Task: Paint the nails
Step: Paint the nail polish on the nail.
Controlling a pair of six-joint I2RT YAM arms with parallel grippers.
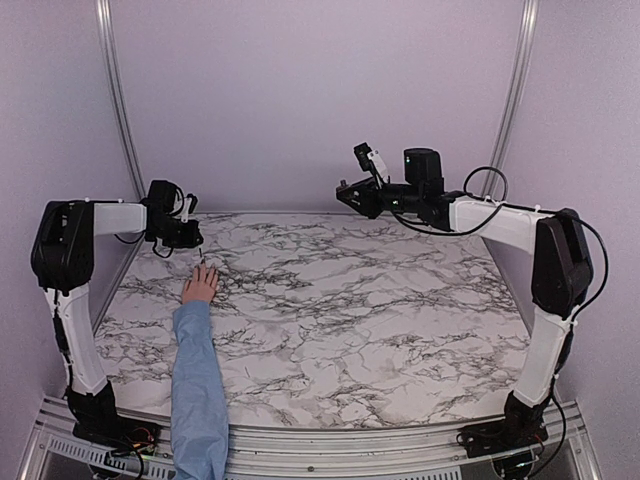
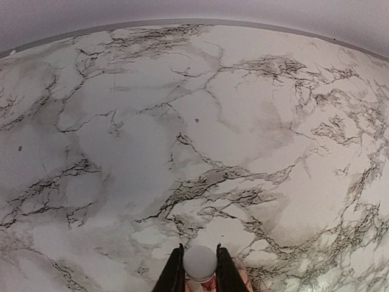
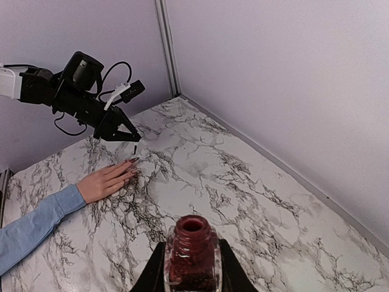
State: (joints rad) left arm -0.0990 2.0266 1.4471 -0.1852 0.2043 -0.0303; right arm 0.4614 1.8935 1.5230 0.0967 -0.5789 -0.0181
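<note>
My left hand pinches the white brush cap, its bristles just above the nails near the tabletop's left edge. I should stroke lightly, base to tip. My right hand clamps the open polish bottle.
</note>
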